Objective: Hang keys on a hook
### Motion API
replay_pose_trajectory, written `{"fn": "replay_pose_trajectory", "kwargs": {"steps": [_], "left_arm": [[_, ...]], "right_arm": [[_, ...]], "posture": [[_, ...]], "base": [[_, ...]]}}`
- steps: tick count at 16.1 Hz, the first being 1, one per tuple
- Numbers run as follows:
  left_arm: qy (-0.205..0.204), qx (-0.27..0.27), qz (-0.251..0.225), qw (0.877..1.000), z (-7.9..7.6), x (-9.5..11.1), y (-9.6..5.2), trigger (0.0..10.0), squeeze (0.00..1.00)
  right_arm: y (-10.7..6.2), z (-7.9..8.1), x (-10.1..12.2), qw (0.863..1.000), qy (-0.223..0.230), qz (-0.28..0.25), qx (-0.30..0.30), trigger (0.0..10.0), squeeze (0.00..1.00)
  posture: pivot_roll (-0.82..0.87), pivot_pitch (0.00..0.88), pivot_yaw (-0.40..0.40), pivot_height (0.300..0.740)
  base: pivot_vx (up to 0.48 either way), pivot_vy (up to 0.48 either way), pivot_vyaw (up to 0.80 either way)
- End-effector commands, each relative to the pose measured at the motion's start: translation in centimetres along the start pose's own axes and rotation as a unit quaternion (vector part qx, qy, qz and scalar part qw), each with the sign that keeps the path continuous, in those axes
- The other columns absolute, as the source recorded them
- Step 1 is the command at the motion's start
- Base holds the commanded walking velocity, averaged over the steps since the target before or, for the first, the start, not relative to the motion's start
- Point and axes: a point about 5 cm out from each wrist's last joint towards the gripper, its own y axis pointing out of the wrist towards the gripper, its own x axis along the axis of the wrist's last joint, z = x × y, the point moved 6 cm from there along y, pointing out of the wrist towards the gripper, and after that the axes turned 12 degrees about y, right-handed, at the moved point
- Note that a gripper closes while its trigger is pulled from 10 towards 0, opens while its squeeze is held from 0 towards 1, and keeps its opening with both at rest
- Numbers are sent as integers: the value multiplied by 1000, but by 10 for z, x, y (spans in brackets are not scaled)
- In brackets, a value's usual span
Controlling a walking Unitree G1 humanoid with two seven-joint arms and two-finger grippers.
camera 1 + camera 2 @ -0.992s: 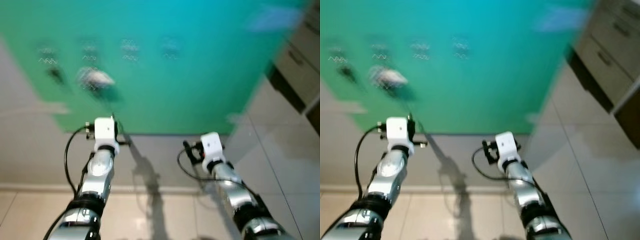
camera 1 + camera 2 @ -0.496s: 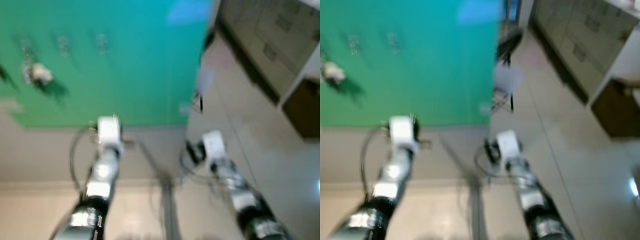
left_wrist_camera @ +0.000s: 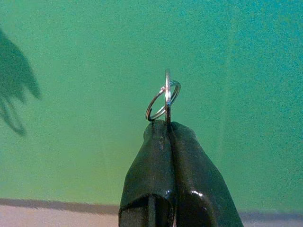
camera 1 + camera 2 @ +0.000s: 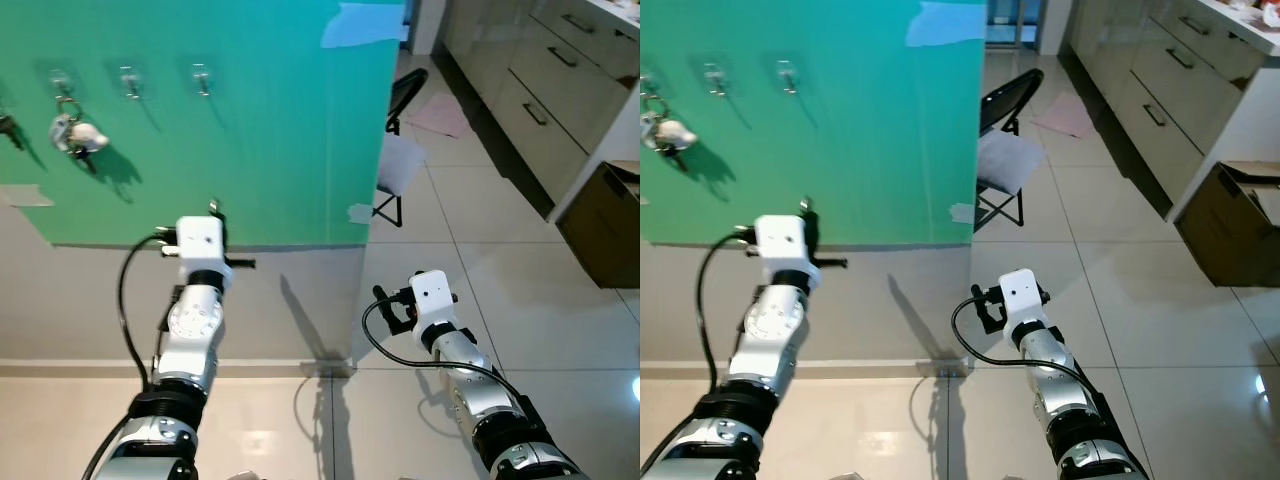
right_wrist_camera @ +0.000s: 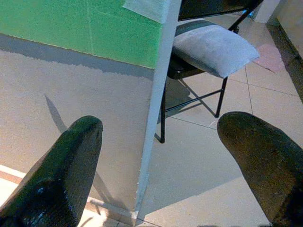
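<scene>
Fingers of the left gripper [image 3: 166,124] pinch a silver key ring [image 3: 163,98] before the green wall [image 4: 260,130], while the right gripper [image 5: 161,156] idles wide apart near a chair [image 4: 1005,150]. Carrying appears under way; next, the ring must rise to a free hook [image 4: 202,78] above, beside hung keys [image 4: 72,135].

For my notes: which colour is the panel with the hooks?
Green panel; clearest in the left eye view.
</scene>
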Motion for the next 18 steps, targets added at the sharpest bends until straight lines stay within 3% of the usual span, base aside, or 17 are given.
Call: {"fn": "replay_pose_trajectory", "kwargs": {"steps": [1,5,10,12,13,15,18], "left_arm": [[-5,12,-21,1000,8,15,5,0,0],[0,17,-52,999,28,43,24,0,0],[26,4,-4,1000,52,35,48,0,0],[31,12,-9,999,61,42,53,0,0],[25,17,-26,999,68,58,61,0,0],[27,14,-35,999,70,67,66,0,0],[36,6,-32,999,64,65,67,0,0]], "right_arm": [[-1,-2,-3,1000,-2,7,0,10000,0],[-4,-5,-11,1000,-5,22,-1,10000,0],[-6,1,-15,1000,-1,23,5,10000,0],[-8,-1,-18,1000,1,24,1,10000,0],[-11,-5,-22,1000,2,27,-6,10000,0],[-12,-6,-23,1000,3,28,-9,10000,0],[-12,-7,-23,1000,5,29,-13,10000,0]], "posture": [[-74,0,36,740],[-65,0,31,740],[-74,0,39,740],[-82,0,47,740],[-92,0,53,740],[-97,0,57,740],[-100,0,58,740]], "base": [[0,0,0],[0,0,0],[0,0,0],[0,0,0],[0,0,0],[0,0,0],[0,0,0]]}}
